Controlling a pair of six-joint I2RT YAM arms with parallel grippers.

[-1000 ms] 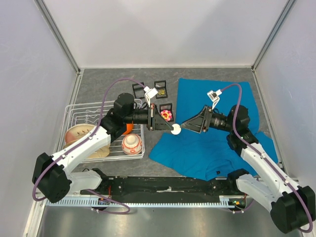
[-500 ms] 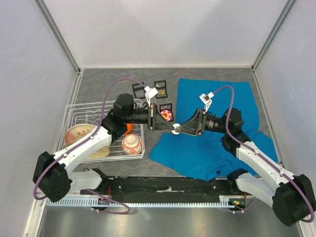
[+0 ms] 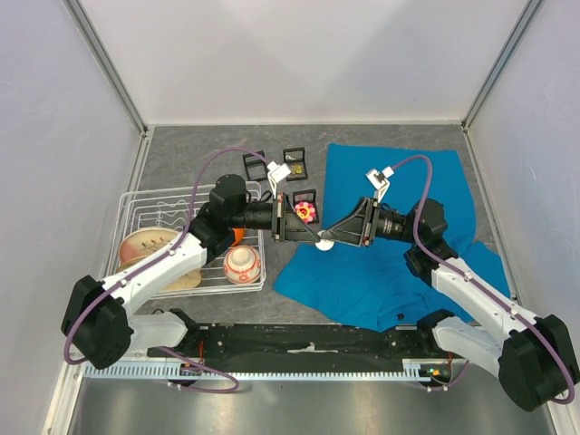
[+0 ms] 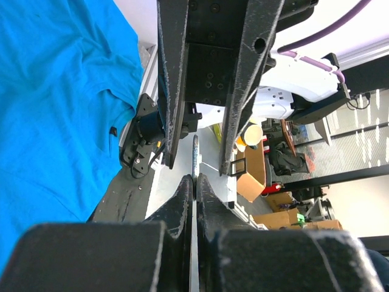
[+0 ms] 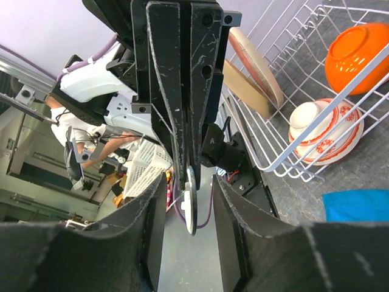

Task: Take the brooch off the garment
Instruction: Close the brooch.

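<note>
The left gripper (image 4: 194, 182) is clenched on the edge of the brooch (image 5: 189, 207), a thin plain white disc. It holds the disc in the air, off the cloth, above the left edge of the garment (image 3: 362, 281), which lies spread on the right of the table. The right gripper (image 5: 191, 176) is closing: its jaws straddle the disc with gaps on both sides.

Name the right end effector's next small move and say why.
Probably close the right end effector on the white disc: its closing fingers straddle the disc's edge, while the left end effector pinches the opposite edge above the table.
</note>
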